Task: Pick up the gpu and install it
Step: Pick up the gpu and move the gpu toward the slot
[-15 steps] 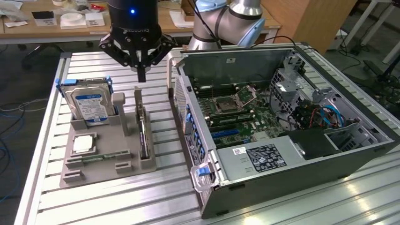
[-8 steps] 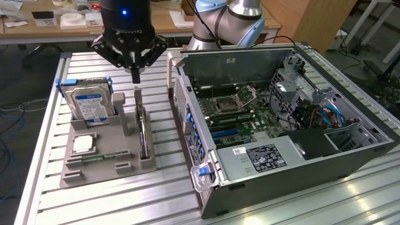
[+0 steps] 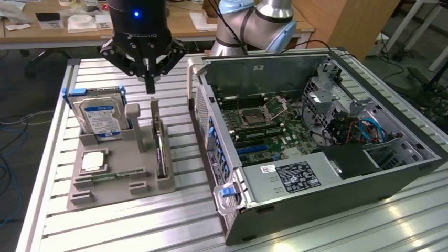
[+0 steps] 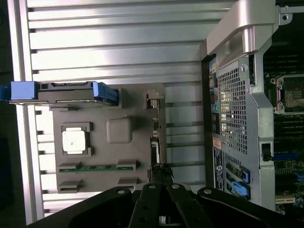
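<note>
Right now the gripper point(image 3: 150, 88) hangs tip-down over the gpu's side of the grey holder point(image 3: 130, 151), its black fingers pressed together with nothing between them. From the exterior view they come to one narrow point above the gpu point(image 3: 160, 149), and I can't tell whether they touch it. The gpu has not been lifted: it stands on its long edge in the slot along the side of the holder nearest the computer case point(image 3: 336, 189), a thin dark card running toward the near edge of the table point(image 3: 126, 226). Looking down from the wrist, the closed gripper point(image 4: 160, 171) lines up with one end of that same card point(image 4: 155, 137), seen edge-on as a narrow strip along the holder point(image 4: 102, 152). Elsewhere in the holder, a hard drive point(image 3: 102, 116) with a blue and white label stands upright between blue rails at the far end, toward the exterior view's left. A CPU point(image 3: 93, 160) lies flat in a square recess nearer the front, and a slim green RAM stick point(image 3: 112, 176) lies in a groove just in front of it. The case lies on its side on the exterior view's right with its panel off, showing the motherboard point(image 3: 263, 123) and the power supply point(image 3: 294, 176). The holder and the case sit near each other on the slatted aluminium table, apart.
</note>
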Action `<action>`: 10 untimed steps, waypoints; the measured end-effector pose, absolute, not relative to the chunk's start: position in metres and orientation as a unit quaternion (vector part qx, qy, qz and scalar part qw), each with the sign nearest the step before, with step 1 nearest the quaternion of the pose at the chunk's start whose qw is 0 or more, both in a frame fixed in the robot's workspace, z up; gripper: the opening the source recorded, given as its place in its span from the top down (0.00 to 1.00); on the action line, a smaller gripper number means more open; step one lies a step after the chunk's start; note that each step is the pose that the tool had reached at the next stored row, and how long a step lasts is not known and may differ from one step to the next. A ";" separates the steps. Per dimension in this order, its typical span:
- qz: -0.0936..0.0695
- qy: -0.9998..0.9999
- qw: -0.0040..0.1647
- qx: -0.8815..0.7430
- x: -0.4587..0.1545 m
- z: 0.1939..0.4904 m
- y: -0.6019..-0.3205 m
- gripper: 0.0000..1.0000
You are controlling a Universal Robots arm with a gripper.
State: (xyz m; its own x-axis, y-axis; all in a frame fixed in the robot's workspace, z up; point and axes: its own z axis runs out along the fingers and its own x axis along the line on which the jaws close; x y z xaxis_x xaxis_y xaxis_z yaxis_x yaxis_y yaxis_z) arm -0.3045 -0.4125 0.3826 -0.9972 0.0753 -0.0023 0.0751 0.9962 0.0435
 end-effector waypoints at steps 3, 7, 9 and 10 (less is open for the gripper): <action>0.022 0.999 0.002 0.038 -0.304 0.383 -0.412 0.89; 0.022 0.999 0.002 0.038 -0.304 0.383 -0.412 0.89; 0.022 0.999 0.002 0.038 -0.304 0.383 -0.412 0.89; 0.022 0.999 0.002 0.038 -0.304 0.383 -0.412 0.83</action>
